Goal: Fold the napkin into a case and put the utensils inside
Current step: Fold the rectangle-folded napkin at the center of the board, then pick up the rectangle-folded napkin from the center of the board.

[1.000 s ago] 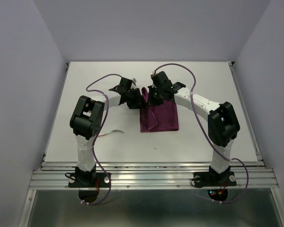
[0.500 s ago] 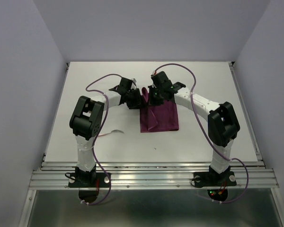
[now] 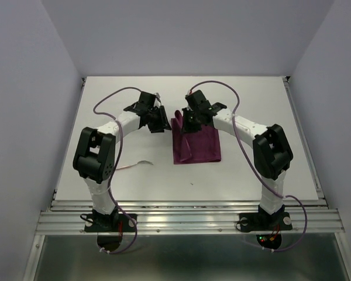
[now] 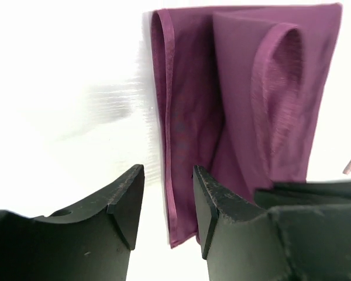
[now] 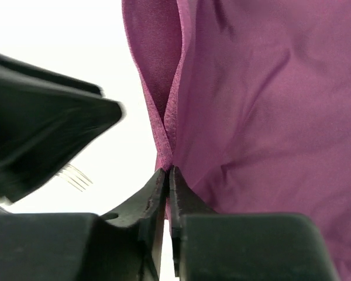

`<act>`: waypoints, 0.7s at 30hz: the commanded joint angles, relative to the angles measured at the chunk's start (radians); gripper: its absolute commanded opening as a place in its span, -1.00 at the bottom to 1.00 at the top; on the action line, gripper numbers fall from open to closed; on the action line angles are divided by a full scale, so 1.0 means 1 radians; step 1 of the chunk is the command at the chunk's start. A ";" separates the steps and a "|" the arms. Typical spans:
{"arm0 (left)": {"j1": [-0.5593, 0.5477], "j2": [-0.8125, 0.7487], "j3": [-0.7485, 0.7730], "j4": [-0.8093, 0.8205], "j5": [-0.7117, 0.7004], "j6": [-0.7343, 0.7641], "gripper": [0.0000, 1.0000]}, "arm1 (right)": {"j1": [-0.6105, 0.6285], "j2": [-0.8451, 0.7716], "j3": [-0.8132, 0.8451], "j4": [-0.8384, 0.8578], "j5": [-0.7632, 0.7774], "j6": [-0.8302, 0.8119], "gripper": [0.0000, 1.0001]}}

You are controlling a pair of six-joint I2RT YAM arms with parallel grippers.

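Left claw [image 3: 157,119] has withdrawn leftward, empty, half-open; right claw [image 5: 167,171] pinches the napkin [image 3: 199,149] hem mid-fold, likely drawing it across next.

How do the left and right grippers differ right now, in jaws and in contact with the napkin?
The left black two-finger gripper stands open; the right black two-finger gripper is pinched shut. The left holds nothing, with the edge of the dark burgundy-purple cloth napkin lying ahead of its jaws; the right clamps a hem of that napkin. Both sit close together near the napkin's far edge.
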 commanded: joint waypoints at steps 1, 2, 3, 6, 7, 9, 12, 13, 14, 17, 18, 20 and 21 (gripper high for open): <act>0.036 -0.123 -0.023 -0.035 -0.022 0.003 0.00 | 0.005 0.018 0.053 0.027 -0.015 0.002 -0.58; 0.044 -0.135 -0.026 -0.038 -0.027 0.000 0.00 | 0.005 0.019 0.054 0.033 -0.025 0.000 -0.12; 0.061 -0.147 -0.029 -0.038 -0.031 -0.005 0.00 | 0.005 0.022 0.054 0.048 -0.041 0.000 0.10; 0.091 -0.186 -0.034 -0.038 -0.047 -0.014 0.01 | 0.005 0.018 0.060 0.058 -0.046 -0.001 0.34; 0.096 -0.197 -0.035 -0.038 -0.048 -0.014 0.01 | 0.005 0.012 0.054 0.059 -0.040 -0.001 0.35; 0.097 -0.195 -0.028 -0.038 -0.056 -0.011 0.01 | 0.005 -0.014 0.045 0.062 0.007 0.006 0.36; 0.096 -0.181 -0.021 -0.027 -0.037 -0.012 0.01 | 0.005 -0.050 0.010 0.068 0.061 0.003 0.34; 0.093 -0.168 -0.021 -0.024 -0.030 -0.014 0.01 | 0.005 -0.077 -0.001 0.071 0.069 0.003 0.33; 0.088 -0.160 -0.018 -0.016 -0.021 -0.017 0.01 | -0.013 -0.094 -0.033 0.078 0.075 0.008 0.28; 0.050 -0.129 0.005 -0.013 -0.011 -0.017 0.01 | -0.055 -0.166 -0.129 0.093 0.087 0.013 0.05; 0.035 -0.116 0.008 -0.012 -0.011 -0.017 0.01 | -0.068 -0.186 -0.157 0.096 0.086 0.013 -0.04; 0.004 -0.105 0.011 -0.009 -0.007 -0.022 0.01 | -0.095 -0.243 -0.216 0.096 0.074 0.011 -0.30; -0.002 -0.099 0.005 -0.004 -0.001 -0.028 0.00 | -0.124 -0.263 -0.278 0.097 0.063 0.013 -0.38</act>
